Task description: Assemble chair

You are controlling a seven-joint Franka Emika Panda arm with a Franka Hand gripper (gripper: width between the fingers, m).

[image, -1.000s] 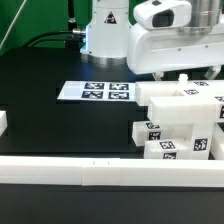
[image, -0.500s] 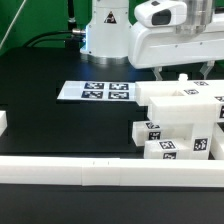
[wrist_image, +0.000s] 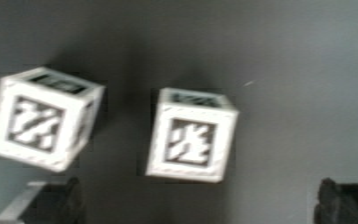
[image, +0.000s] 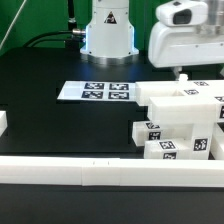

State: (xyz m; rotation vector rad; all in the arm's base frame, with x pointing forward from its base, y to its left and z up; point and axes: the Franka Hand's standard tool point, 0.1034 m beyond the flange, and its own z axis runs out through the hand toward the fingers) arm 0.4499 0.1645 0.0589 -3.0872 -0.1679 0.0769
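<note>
Gripper (wrist_image: pixel 197 203) above a black table (image: pixel 40 120), jaws spread wide, holding nothing. Hovers behind the loose chair pieces (image: pixel 178 128) — chunky white blocks with square black-and-white tags, crowded together at the exterior view's right, just behind the long white border rail (image: pixel 90 174). From the wrist, shows one tagged block (wrist_image: pixel 43 118) and a second tagged block (wrist_image: pixel 194 137) lying side by side but apart, the second roughly in line with the gap between the dark fingertips (wrist_image: pixel 51 200). Looks like the approach to pick up a part, with no grasp yet begun. Calls next for a straight descent centred on one block, jaws square to its flat sides, then a close. Leaves broad bare table toward the exterior view's left, apart from the marker board (image: pixel 95 92) lying flat near the robot base (image: pixel 108 30). Offers little room on the right, pieces close to each other and to the rail — likely to nudge a neighbour if lowered off-centre.
</note>
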